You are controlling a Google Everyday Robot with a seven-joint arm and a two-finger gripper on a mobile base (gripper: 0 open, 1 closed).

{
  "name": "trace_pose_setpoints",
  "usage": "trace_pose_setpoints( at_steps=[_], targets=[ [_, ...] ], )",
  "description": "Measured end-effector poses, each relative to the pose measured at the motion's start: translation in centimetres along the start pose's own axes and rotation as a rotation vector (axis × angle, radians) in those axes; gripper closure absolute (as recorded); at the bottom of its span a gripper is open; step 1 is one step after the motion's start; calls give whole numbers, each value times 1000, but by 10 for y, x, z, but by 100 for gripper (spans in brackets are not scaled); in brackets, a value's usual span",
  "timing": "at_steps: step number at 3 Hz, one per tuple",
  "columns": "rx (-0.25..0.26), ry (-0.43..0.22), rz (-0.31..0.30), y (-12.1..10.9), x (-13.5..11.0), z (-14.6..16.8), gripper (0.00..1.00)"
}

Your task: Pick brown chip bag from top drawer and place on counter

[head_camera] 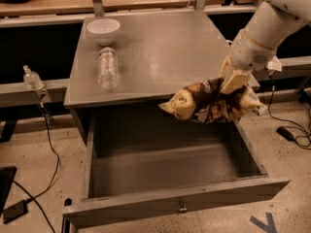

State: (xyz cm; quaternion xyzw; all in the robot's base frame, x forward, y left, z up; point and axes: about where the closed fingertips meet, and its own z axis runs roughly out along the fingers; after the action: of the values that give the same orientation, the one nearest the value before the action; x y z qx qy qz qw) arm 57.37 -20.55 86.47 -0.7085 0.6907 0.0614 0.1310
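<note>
The brown chip bag (199,107) is hanging just off the counter's (165,47) front right corner, above the open top drawer (175,200), because the gripper (232,85) is pinching its top tight to carry it up.

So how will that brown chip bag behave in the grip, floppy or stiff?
Probably floppy: the brown chip bag crumples and hangs out leftward from the gripper, which clamps its right part above the top drawer. Likely light, as one pinch carries it whole. The crinkled foil may slip.
</note>
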Motion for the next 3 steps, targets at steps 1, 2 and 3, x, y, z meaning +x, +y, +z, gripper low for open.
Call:
trace_pose_setpoints(
  at_steps=[1,2,3],
  targets=[
    [-14,72,12,-52,11,-11,100],
    [81,66,13,-70,10,-35,100],
    [108,56,10,-77,7,-38,100]
  ],
)
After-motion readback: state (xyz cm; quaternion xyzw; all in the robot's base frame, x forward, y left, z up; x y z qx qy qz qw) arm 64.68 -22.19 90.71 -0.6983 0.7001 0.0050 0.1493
